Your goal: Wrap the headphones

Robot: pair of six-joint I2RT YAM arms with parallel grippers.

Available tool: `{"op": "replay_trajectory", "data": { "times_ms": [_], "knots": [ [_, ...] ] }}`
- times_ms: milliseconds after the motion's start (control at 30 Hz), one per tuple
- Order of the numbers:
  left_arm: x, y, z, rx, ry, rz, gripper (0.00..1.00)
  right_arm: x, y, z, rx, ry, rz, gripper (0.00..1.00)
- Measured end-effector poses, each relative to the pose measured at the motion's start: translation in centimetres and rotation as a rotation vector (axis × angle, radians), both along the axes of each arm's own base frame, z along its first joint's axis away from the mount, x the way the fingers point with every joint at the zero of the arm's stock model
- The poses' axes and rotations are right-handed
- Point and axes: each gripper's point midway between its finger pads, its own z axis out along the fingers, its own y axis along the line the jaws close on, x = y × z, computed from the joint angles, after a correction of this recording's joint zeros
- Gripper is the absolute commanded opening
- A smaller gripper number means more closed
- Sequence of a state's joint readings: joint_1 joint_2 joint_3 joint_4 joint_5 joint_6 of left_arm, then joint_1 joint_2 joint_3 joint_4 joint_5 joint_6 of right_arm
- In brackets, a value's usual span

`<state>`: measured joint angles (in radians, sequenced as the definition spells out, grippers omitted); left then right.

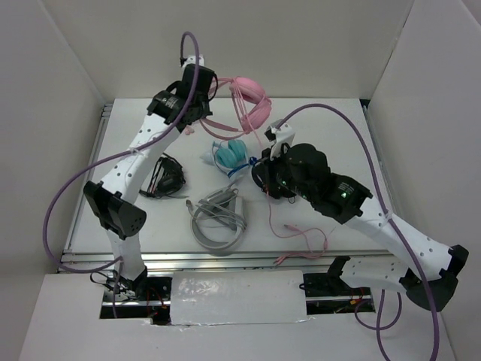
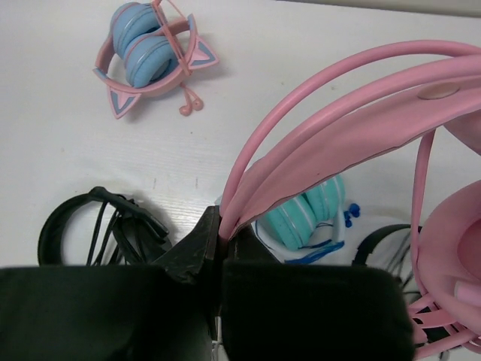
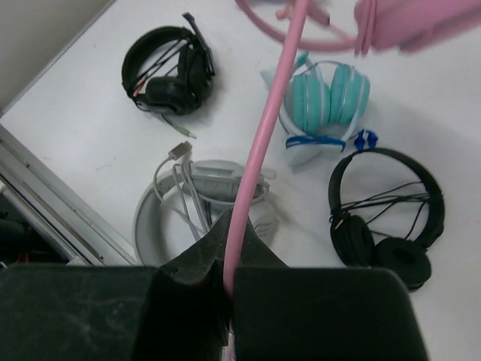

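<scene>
Pinching from both ends: the left fingers point(image 2: 203, 244) are clamped on the pink headband point(image 2: 338, 143), holding the headphones point(image 1: 244, 94) aloft over the far tabletop point(image 1: 161, 233), with the cups point(image 2: 458, 248) hanging to their right. The right fingers point(image 3: 204, 252), closer in, grip the cable point(image 3: 263, 135), which runs straight away from them toward those cups. Its slack tail point(image 1: 271, 214) lies behind, near the front edge; winding looks theirs to do.
</scene>
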<state>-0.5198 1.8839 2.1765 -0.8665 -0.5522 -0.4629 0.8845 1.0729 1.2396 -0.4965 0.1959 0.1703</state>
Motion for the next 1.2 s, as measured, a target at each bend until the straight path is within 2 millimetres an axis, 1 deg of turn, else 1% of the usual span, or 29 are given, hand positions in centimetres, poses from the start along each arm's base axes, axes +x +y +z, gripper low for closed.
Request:
{"op": "replay_trajectory", "data": {
  "times_ms": [67, 133, 167, 233, 267, 300, 433, 533, 633, 700, 867, 1000, 1033, 1100, 1133, 1200],
  "knots": [
    [-0.3, 0.5, 1.1, -0.064, -0.014, -0.016, 0.0, 0.2, -0.1, -1.9, -0.006, 0.04, -0.014, 0.01],
    [-0.7, 0.6, 2.7, -0.13, -0.036, -0.044, 0.0, 0.5, -0.4, -3.5, -0.007, 0.07, -0.031, 0.05],
    [-1.0, 0.6, 3.6, -0.166, -0.051, -0.059, 0.0, 0.9, -0.6, -4.3, -0.01, 0.083, -0.043, 0.09],
    [-1.5, 0.5, 5.4, -0.221, -0.085, -0.095, 0.0, 1.5, -1.2, -5.4, -0.009, 0.097, -0.065, 0.12],
    [-1.9, 0.4, 6.3, -0.243, -0.102, -0.115, 0.0, 1.9, -1.3, -5.7, -0.007, 0.098, -0.073, 0.16],
    [-2.3, 0.2, 7.3, -0.266, -0.118, -0.142, 0.0, 2.2, -1.6, -6.0, -0.004, 0.097, -0.083, 0.17],
    [-4.4, -1.0, 10.1, -0.34, -0.158, -0.249, 0.0, 4.2, -2.2, -6.1, 0.013, 0.049, -0.111, 0.18],
    [-6.1, -1.9, 11.6, -0.381, -0.171, -0.326, 0.0, 6.1, -2.6, -5.5, 0.031, -0.013, -0.126, 0.19],
    [-7.9, -2.5, 12.6, -0.413, -0.177, -0.395, 0.0, 8.1, -3.2, -4.7, 0.052, -0.094, -0.152, 0.13],
    [-9.0, -2.7, 13.5, -0.432, -0.187, -0.435, 0.0, 9.3, -3.7, -4.5, 0.071, -0.13, -0.167, 0.12],
    [-12.2, -3.3, 16.0, -0.479, -0.224, -0.539, 0.0, 12.7, -4.9, -5.0, 0.144, -0.203, -0.218, 0.17],
    [-14.8, -4.2, 17.2, -0.503, -0.239, -0.631, 0.0, 14.6, -4.7, -6.3, 0.193, -0.235, -0.236, 0.18],
    [-15.3, -4.5, 17.4, -0.506, -0.24, -0.653, 0.0, 15.0, -4.6, -6.3, 0.205, -0.245, -0.248, 0.18],
    [-16.1, -5.0, 17.6, -0.504, -0.242, -0.697, 0.0, 16.1, -4.8, -6.0, 0.237, -0.272, -0.29, 0.15],
    [-16.4, -5.2, 17.7, -0.504, -0.24, -0.717, 0.0, 16.7, -5.2, -5.8, 0.256, -0.285, -0.324, 0.11],
    [-17.0, -5.9, 17.5, -0.504, -0.228, -0.761, 0.0, 17.8, -6.1, -5.2, 0.292, -0.31, -0.384, 0.09]
  ]
}}
